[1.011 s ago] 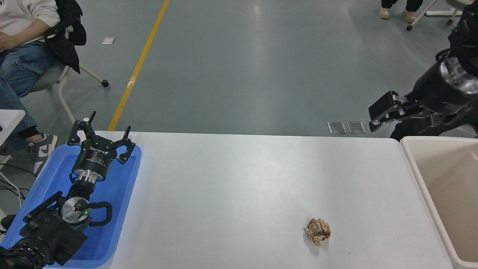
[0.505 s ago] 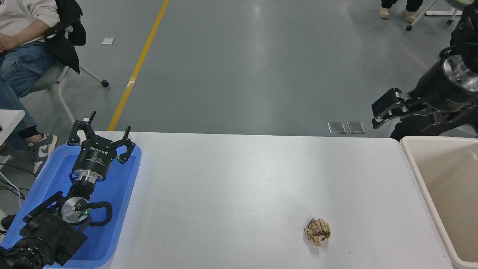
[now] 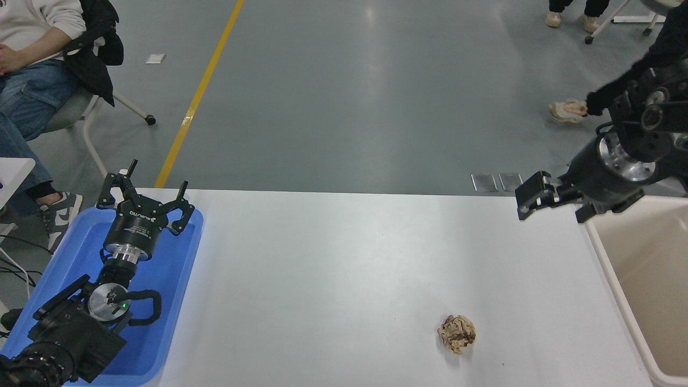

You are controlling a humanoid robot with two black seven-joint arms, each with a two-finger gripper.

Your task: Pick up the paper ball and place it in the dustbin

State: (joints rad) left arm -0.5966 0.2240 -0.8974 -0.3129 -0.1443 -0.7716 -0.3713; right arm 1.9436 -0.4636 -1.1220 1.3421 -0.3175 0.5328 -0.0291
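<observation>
Grey glossy floor (image 3: 376, 97), yellow line (image 3: 199, 97), white table (image 3: 349, 269), chair (image 3: 80, 113) far left.

Bare white table (image 3: 344, 269) surrounds the paper ball (image 3: 457, 333) on every side. The dustbin (image 3: 607, 263) walls off the table's right edge.

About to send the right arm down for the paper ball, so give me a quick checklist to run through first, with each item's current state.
1. Paper ball lying free on the table: ok.
2. Nothing near the ball: ok.
3. Right gripper over the ball: not ok, it is at the far edge.
4. Right gripper open: ok.
5. Dustbin open beside the table: ok.
6. Left gripper parked over the blue tray: ok.
</observation>
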